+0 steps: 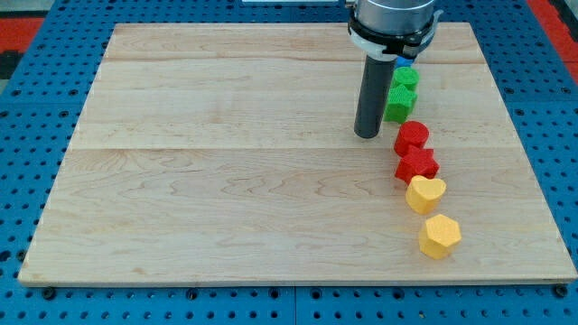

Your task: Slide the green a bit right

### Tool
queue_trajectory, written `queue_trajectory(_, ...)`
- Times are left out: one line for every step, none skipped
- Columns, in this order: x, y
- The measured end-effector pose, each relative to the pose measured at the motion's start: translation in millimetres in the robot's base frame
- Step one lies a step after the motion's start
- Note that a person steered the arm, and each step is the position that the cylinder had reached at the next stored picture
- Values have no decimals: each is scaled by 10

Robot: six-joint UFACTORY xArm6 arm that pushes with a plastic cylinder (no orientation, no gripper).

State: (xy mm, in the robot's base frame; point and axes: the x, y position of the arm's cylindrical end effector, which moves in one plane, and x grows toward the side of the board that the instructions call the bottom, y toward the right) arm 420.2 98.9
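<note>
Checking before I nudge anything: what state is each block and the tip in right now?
my tip: on the board, just left of the green blocks.
blue block: partly hidden behind me.
upper green block: touching the lower one.
lower green block: flat, beside tip.
red cylinder: flat.
red star: flat.
yellow heart: flat.
yellow hexagon: flat, apart.

The pale wooden table [226, 171] carries a curving line of blocks near its right edge. Topmost is a blue block, then two green blocks [403, 78] [399, 102]. Below them lie a red cylinder [412, 136], a red star [417, 164], a yellow heart [425, 193] and a yellow hexagon [440, 236]. My tip [366, 135] rests just left of the lower green block.
</note>
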Motion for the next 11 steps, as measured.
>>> queue_trajectory(11, 46)
queue_trajectory(-118, 46)
queue_trajectory(-578, 5)
queue_trajectory(-748, 4)
queue_trajectory(-748, 32)
queue_trajectory(-750, 32)
queue_trajectory(-737, 32)
queue_trajectory(-680, 32)
queue_trajectory(-662, 32)
queue_trajectory(-641, 32)
queue_trajectory(-589, 38)
